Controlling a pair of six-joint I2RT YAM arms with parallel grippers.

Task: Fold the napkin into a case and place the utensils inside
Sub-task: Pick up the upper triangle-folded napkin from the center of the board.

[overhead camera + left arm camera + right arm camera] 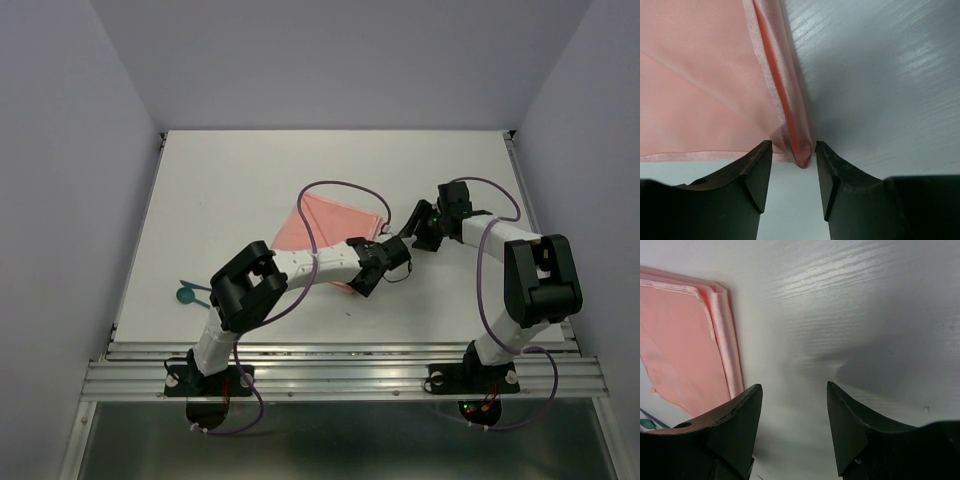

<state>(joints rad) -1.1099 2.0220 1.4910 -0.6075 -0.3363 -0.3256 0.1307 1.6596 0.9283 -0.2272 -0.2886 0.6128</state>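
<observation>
1. napkin (325, 222): salmon-pink cloth, lying flat mid-table (230, 180), already folded over into layers. its near part is hidden under the left arm in the top view.
2. left wrist view: the napkin (700, 75) fills the upper left. a rolled, shiny fold edge runs down its right side and ends in a rounded corner right at the fingertips.
3. left gripper (793, 145): jaws spread. the fold's corner sits in the gap between the two tips, close against the right-hand finger (832, 175), with a sliver of room on the other side. it does not look clamped; can't tell if the cloth touches a pad.
4. in the top view the left gripper (385, 262) sits at the napkin's right-hand side, with the arm stretched across the near part of the cloth.
5. right gripper (794, 387): jaws spread wide, nothing between them, only bare white table (865, 315) and its own shadow underneath.
6. right wrist view: the napkin (685, 340) lies off to the left of the fingers, stacked edges visible, with its rolled fold edge facing the gripper. apart, no contact.
7. in the top view the right gripper (412, 232) is just beside the napkin's right corner and near the left gripper.
8. utensils (190, 292): teal, one with a round end, on the table near the left front edge, well apart from the napkin and both grippers. not in the cloth.
9. a purple cable (345, 183) loops over the napkin's far edge.
</observation>
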